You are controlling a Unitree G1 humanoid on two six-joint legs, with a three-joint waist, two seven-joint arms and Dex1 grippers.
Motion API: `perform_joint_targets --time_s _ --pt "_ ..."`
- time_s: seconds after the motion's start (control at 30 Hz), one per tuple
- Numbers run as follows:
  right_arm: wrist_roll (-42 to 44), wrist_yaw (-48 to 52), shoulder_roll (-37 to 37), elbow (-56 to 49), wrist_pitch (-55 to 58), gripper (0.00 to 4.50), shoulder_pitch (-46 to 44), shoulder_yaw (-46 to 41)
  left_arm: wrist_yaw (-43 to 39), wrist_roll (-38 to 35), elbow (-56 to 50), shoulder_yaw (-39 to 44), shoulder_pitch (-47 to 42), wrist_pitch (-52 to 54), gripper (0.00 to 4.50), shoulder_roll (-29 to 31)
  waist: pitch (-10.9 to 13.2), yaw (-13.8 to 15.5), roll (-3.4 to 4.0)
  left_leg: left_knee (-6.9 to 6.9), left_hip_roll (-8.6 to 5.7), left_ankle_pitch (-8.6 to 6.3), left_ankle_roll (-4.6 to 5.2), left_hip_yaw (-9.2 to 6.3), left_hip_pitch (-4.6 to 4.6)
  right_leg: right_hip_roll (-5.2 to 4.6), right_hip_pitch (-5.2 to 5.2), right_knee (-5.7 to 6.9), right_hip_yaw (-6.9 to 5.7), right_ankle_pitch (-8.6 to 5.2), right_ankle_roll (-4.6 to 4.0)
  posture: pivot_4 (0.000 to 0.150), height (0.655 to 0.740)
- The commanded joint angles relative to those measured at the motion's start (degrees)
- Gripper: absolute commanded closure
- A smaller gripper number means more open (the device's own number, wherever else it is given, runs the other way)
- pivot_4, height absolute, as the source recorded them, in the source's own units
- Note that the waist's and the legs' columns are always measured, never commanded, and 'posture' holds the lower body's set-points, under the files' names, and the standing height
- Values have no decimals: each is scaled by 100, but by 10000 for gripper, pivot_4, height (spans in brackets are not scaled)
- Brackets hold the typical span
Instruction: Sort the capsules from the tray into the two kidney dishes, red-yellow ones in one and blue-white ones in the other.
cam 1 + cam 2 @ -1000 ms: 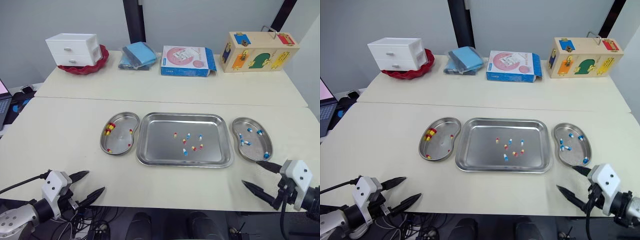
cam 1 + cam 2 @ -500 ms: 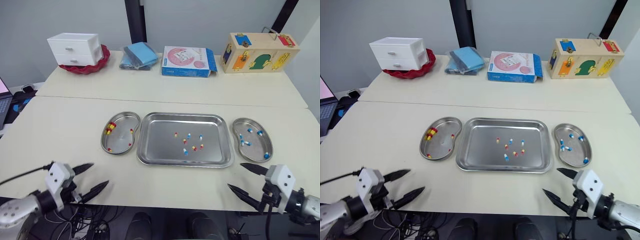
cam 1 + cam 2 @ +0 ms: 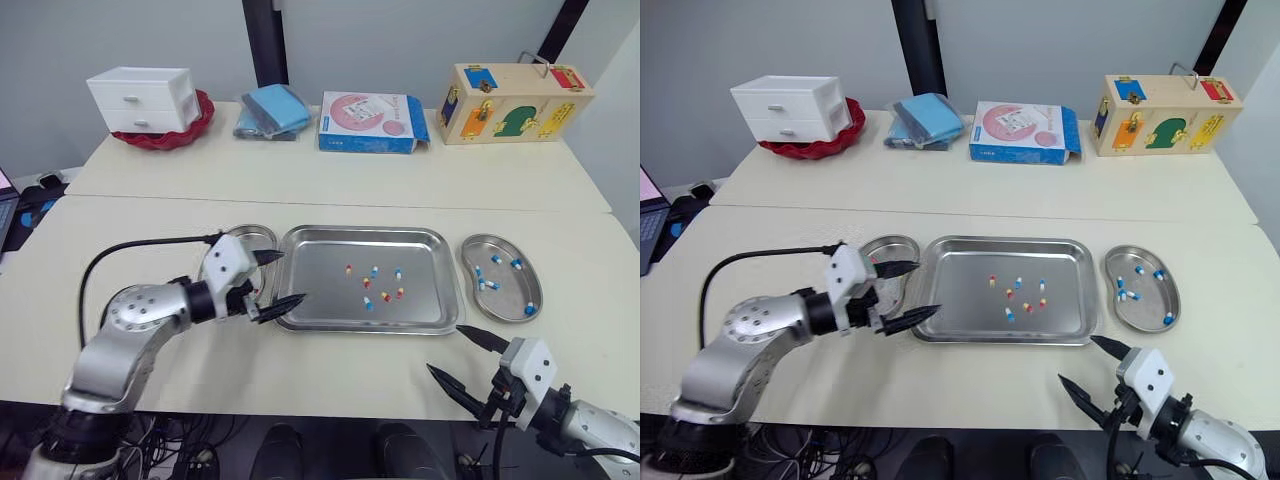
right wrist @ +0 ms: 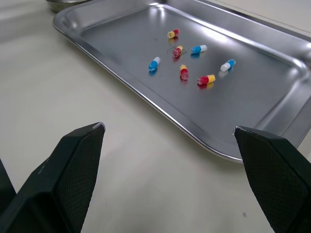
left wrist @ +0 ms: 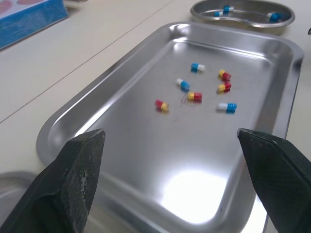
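Note:
The steel tray point(image 3: 320, 285) lies mid-table and holds several capsules point(image 3: 376, 284), red-yellow and blue-white mixed. The left kidney dish point(image 3: 250, 235) is mostly covered by my left gripper point(image 3: 292, 277), which hovers open over the tray's left rim with nothing between its fingers. In the left wrist view the capsules include a red-yellow capsule point(image 5: 162, 105) and a blue-white capsule point(image 5: 227, 106). Several blue-white capsules point(image 3: 496, 277) lie in the right kidney dish point(image 3: 505, 300). My right gripper point(image 3: 445, 350) stands open and holds nothing, near the front edge below the tray's right corner.
Along the back of the table stand a white drawer unit point(image 3: 140, 98) on a red bowl, folded blue cloths point(image 3: 268, 108), a pink and blue box point(image 3: 372, 121) and a wooden latch box point(image 3: 515, 102). A black cable point(image 3: 130, 250) runs to my left arm.
My left arm has swung forward from the table's front edge to over the left dish and the tray's left rim. The right gripper has drifted a little left along the front edge.

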Motion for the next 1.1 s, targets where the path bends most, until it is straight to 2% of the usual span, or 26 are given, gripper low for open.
perform_joint_targets --time_s 0.03,0.13,0.33,0.47,0.73,0.9,1.03,1.1 --pt "-72 -93 46 -106 -213 292 57 66 -214 228 552 -462 -699 5 0 -204 0 2 0 1 -1 0 0 0 0 0 0 2 -1 0 0 1500 7400" --pt "-119 -129 62 -81 -301 0 111 128 -422 540 1245 -855 -1288 -185 5082 -407 0 2 0 3 -4 0 0 0 -2 0 0 2 0 0 0 1500 7400" --pt "-264 -260 159 -45 -477 0 281 249 -213 1110 2522 -1229 -2079 -498 5082 -1090 0 4 0 7 -4 1 1 -2 -4 1 -1 4 -1 0 0 1500 7400" --pt "-334 -327 199 -5 -599 0 413 318 -128 1422 3015 -1385 -2235 -758 5082 -1428 -1 0 0 9 -6 1 1 -2 -6 0 0 2 0 0 0 1500 7400" --pt "-340 -365 186 49 -703 0 522 309 -155 1882 3947 -1554 -2408 -1377 5082 -1798 0 4 0 11 -6 3 1 -4 -6 1 2 5 -1 0 1 1500 7400" --pt "-344 -376 184 39 -725 0 569 316 -217 1958 4261 -1525 -2481 -1417 5082 -1911 -1 6 1 11 -6 3 1 -5 -4 0 6 5 -2 0 1 1500 7400" --pt "-348 -390 188 12 -727 0 624 320 -333 1987 4428 -1536 -2547 -1398 13042 -1963 -1 6 1 11 -6 3 1 -5 5 0 15 5 -2 0 1 1500 7400" --pt "-346 -397 188 5 -725 0 637 324 -367 2004 4482 -1544 -2568 -1416 19660 -1984 -1 6 1 11 -6 3 1 -6 13 0 24 5 -3 0 1 1500 7400"
